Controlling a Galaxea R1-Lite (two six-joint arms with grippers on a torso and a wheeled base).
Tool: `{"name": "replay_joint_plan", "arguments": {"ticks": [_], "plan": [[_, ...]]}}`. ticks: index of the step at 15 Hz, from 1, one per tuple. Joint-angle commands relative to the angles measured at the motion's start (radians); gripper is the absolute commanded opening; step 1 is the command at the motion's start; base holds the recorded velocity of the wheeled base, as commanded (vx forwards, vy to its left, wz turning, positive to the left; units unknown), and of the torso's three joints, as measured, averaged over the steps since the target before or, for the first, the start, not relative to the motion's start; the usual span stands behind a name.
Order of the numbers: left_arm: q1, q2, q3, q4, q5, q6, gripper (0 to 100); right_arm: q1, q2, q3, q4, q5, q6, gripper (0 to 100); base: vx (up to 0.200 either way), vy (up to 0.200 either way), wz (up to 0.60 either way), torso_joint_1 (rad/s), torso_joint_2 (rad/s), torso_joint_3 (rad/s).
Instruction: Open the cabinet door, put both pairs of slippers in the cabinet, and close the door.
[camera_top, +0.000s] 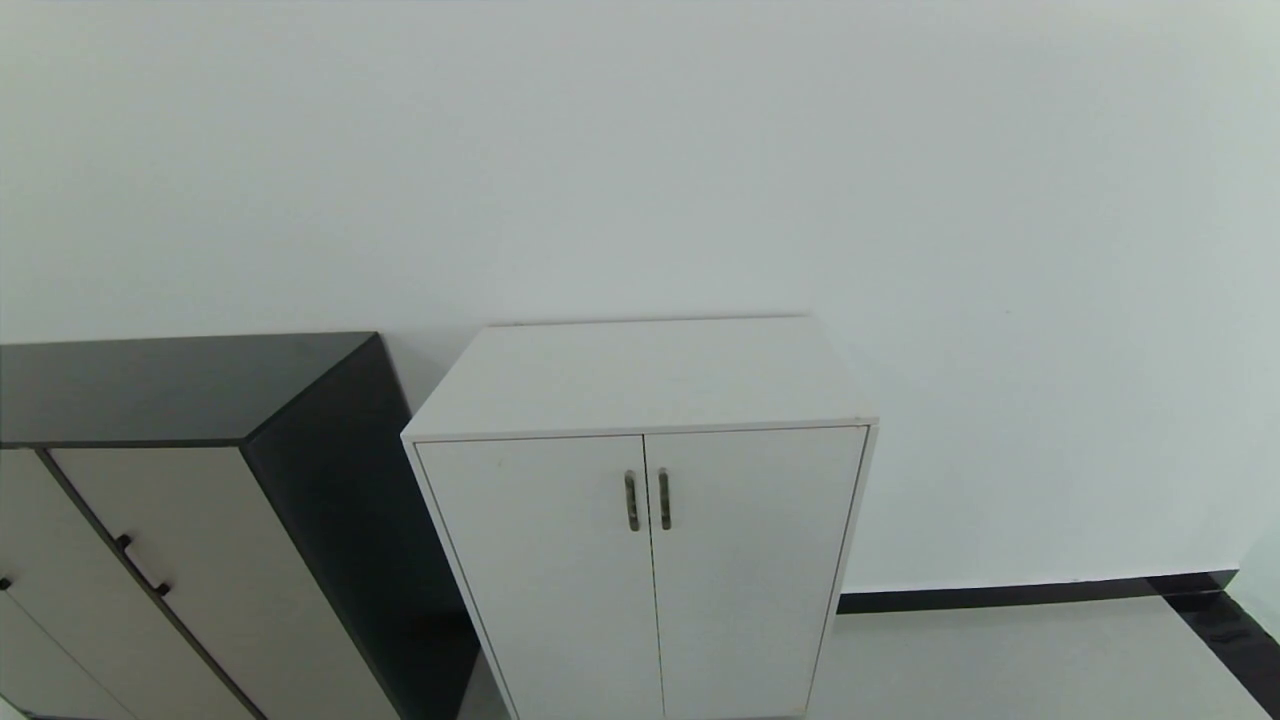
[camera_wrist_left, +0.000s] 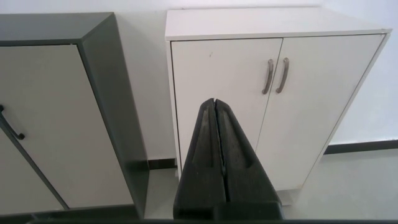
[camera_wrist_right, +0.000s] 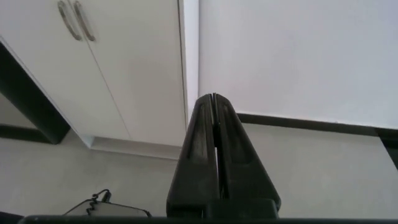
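A white two-door cabinet (camera_top: 640, 560) stands against the wall with both doors closed and two metal handles (camera_top: 648, 500) side by side at the middle. My left gripper (camera_wrist_left: 215, 103) is shut with nothing in it, some way in front of the cabinet (camera_wrist_left: 273, 93) and facing its left door. My right gripper (camera_wrist_right: 214, 98) is also shut and empty, held low before the cabinet's right corner (camera_wrist_right: 124, 68), its tip over the floor by the wall.
A black cabinet with beige doors (camera_top: 190, 520) stands close to the left of the white one. A black skirting strip (camera_top: 1010, 595) runs along the wall at the right above grey floor. A black cable (camera_wrist_right: 99, 202) lies on the floor.
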Motion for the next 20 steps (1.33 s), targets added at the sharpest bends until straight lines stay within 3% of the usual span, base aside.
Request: {"name": "replay_joint_plan", "arguments": {"ticks": [1, 4, 17, 20], "plan": [[0.0, 0.001, 0.0, 0.0, 0.0, 0.0, 0, -0.01, -0.078, 0.011, -0.005, 0.038, -0.002, 0, 0.0, 0.0, 0.0, 0.0, 0.0, 0.0], [0.0, 0.001, 0.0, 0.0, 0.0, 0.0, 0, -0.01, -0.105, 0.013, -0.01, 0.116, 0.0, 0, 0.0, 0.0, 0.0, 0.0, 0.0, 0.0], [0.0, 0.001, 0.0, 0.0, 0.0, 0.0, 0, -0.024, -0.16, 0.02, -0.034, 0.122, -0.032, 0, 0.0, 0.0, 0.0, 0.0, 0.0, 0.0], [0.002, 0.001, 0.0, 0.0, 0.0, -0.001, 0, -0.024, -0.152, 0.039, -0.067, 0.27, -0.06, 0, 0.0, 0.0, 0.0, 0.0, 0.0, 0.0]]}}
